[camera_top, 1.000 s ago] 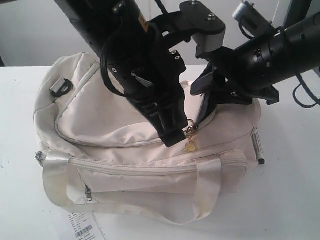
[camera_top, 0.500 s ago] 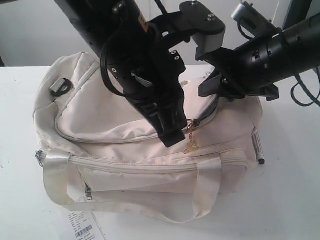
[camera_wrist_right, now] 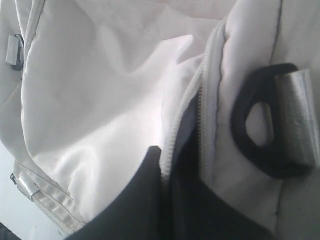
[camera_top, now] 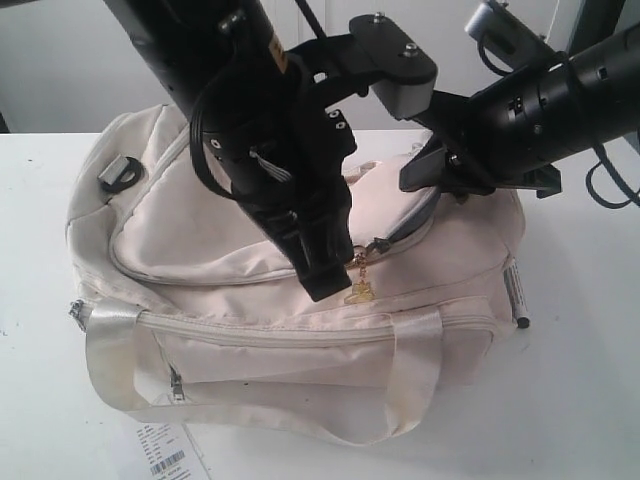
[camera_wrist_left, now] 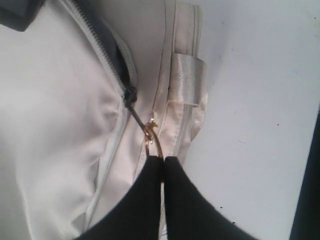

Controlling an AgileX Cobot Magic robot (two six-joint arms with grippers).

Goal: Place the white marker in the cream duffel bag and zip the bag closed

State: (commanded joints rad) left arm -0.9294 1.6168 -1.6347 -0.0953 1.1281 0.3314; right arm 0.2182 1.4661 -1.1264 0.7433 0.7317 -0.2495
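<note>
The cream duffel bag (camera_top: 250, 300) lies on the white table, its curved top zip partly open at the right end. My left gripper (camera_top: 335, 280) is shut on the gold zip pull (camera_top: 360, 290); the left wrist view shows its tips (camera_wrist_left: 163, 159) pinching the gold ring (camera_wrist_left: 154, 142) below the slider (camera_wrist_left: 131, 95). My right gripper (camera_top: 420, 180) is shut on the zip flap's edge (camera_wrist_right: 172, 135), its tips (camera_wrist_right: 167, 155) closed over the zip tape. The white marker (camera_top: 514, 292) lies outside the bag, against its right end.
A white barcoded paper tag (camera_top: 165, 452) lies at the table's front edge. A grey buckle (camera_top: 120, 172) sits on the bag's left end. A black ring with grey webbing (camera_wrist_right: 260, 135) is close to my right gripper. Webbing handles (camera_top: 110, 360) drape over the bag's front.
My left gripper has moved left along the zip with the gold pull in it. My right gripper has closed on the flap edge.
</note>
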